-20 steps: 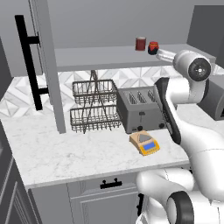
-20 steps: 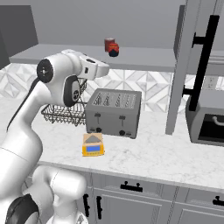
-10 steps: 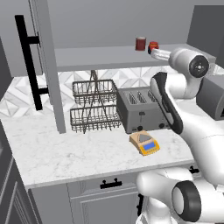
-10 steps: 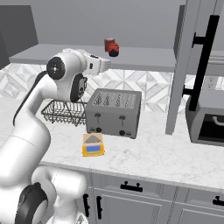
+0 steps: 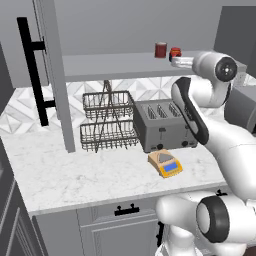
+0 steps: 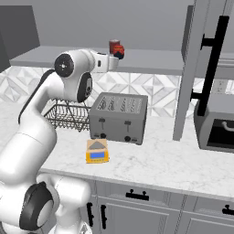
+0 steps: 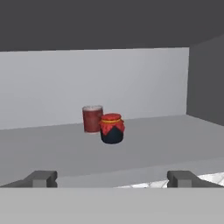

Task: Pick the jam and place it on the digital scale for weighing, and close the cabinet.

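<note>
Nearest, just in front of the toaster (image 5: 162,125) on the desk (image 5: 100,175): the digital scale (image 5: 168,163), grey plate bare, nothing yet set on it. Beside the toaster, to its left: a two-tier wire dish rack (image 5: 107,120).

Higher, above the toaster and level with the cabinet shelf (image 7: 144,148): the tool (image 7: 111,178), pointed into the cabinet (image 5: 50,75), fingertips (image 7: 41,177) spread wide apart and clasping nothing. Short of the shelf edge, judging by the hand view.

Farther in, above and behind the toaster: the jam (image 7: 112,128), upright on the shelf, lined up between the two tips but well apart from them. Just behind it and touching or nearly so, on its left in the hand view: a taller dark-red can (image 7: 92,118).

Both cabinet doors swung open, one well to the left of the toaster past the rack, the other to its right, each with a long black bar handle (image 5: 32,70).

Step in hand, as judged: the approach to the jam, with grasp, weighing and door closing all left to do. Next move calls for a straight push forward over the shelf, keeping the tips spread until they flank the squat jar, then closing low on its dark body. Worth minding the can, close enough to be nudged or pinched along.
</note>
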